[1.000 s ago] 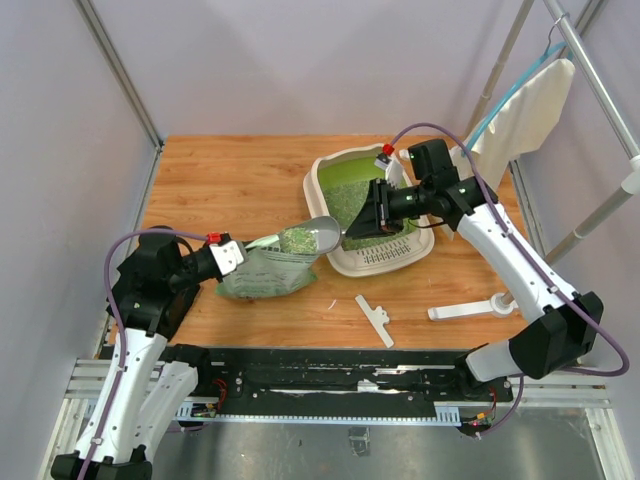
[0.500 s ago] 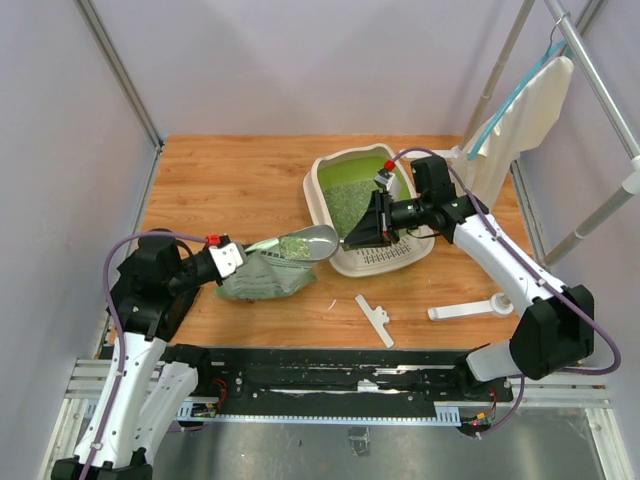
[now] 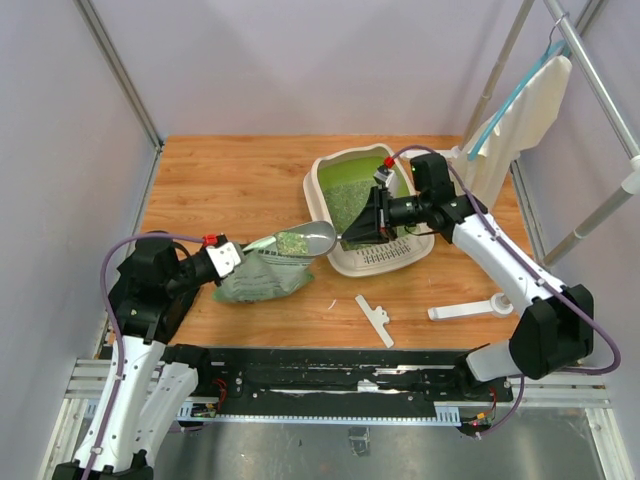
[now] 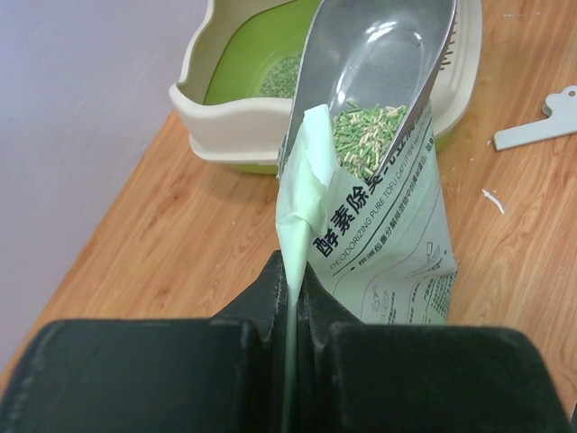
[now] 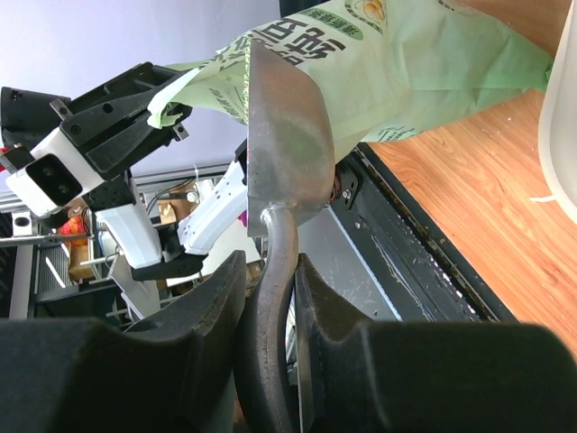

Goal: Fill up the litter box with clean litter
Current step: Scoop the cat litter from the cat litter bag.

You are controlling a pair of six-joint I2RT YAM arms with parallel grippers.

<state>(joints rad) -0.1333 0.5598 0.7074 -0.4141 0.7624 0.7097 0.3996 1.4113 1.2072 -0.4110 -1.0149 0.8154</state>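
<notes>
Your right gripper (image 5: 270, 271) clasps the scoop (image 3: 318, 236), carrying green-grey litter (image 4: 361, 135), beside the cream litter box (image 3: 385, 262). Your left gripper (image 4: 294, 284) pinches the bag (image 4: 388, 244).

This is a robotics lab test cell, not a home. A wooden table (image 3: 230, 180) stands boxed in by plain pale wall panels (image 3: 300, 60) and metal frame posts (image 3: 118, 75). A left arm (image 3: 135, 330) and a right arm (image 3: 505, 262) are bolted to a black rail (image 3: 330, 372) along its near edge. What seems to be a cloth (image 3: 520, 115) hangs from a rack (image 3: 600, 80) beyond the far right corner.
</notes>
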